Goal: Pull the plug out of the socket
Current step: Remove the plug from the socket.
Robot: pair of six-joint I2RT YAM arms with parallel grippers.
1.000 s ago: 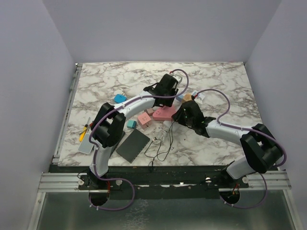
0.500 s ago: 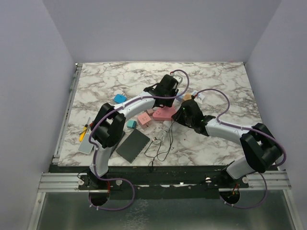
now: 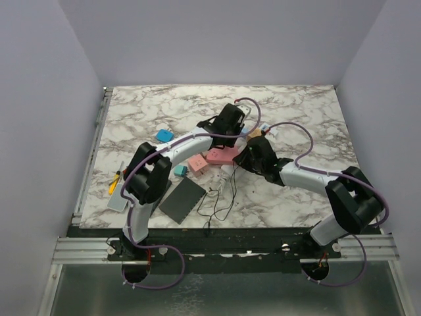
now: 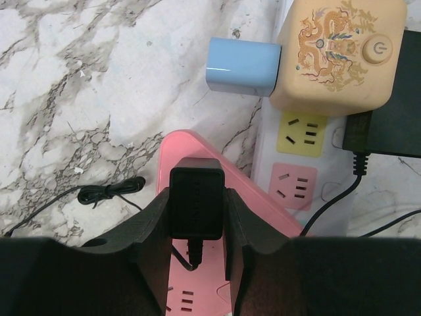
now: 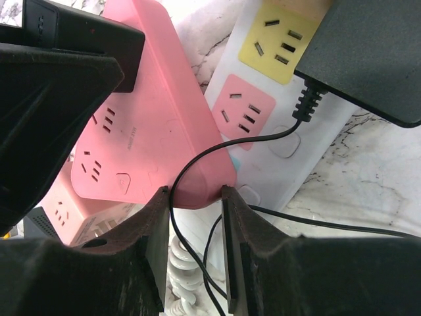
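My left gripper [image 4: 196, 197] is shut on a small black plug [image 4: 196, 207] that stands over the far end of a pink power strip [image 4: 197, 289]. I cannot tell whether its prongs are still in. The plug also shows in the right wrist view [image 5: 85, 36]. My right gripper [image 5: 196, 194] is shut on the near corner of the pink strip [image 5: 151, 125], with a thin black cord [image 5: 172, 217] between its fingers. The white socket strip [image 4: 296, 161] with yellow and pink outlets lies beside and partly under the pink one [image 5: 270, 131]. From above, both grippers, left [image 3: 227, 141] and right [image 3: 245, 157], meet at the pink strip [image 3: 220, 155].
A beige cube adapter [image 4: 335, 52] with a blue plug [image 4: 242, 66] and a black adapter [image 4: 388, 125] sit on the white strip. A white coiled cord [image 5: 177, 263] lies under my right gripper. A flat black pad [image 3: 182, 199], small coloured blocks [image 3: 197, 162] and a yellow tool [image 3: 115, 181] lie to the left.
Both grippers and the pink strip have barely moved. The left grip has not changed; the right has closed a little more.
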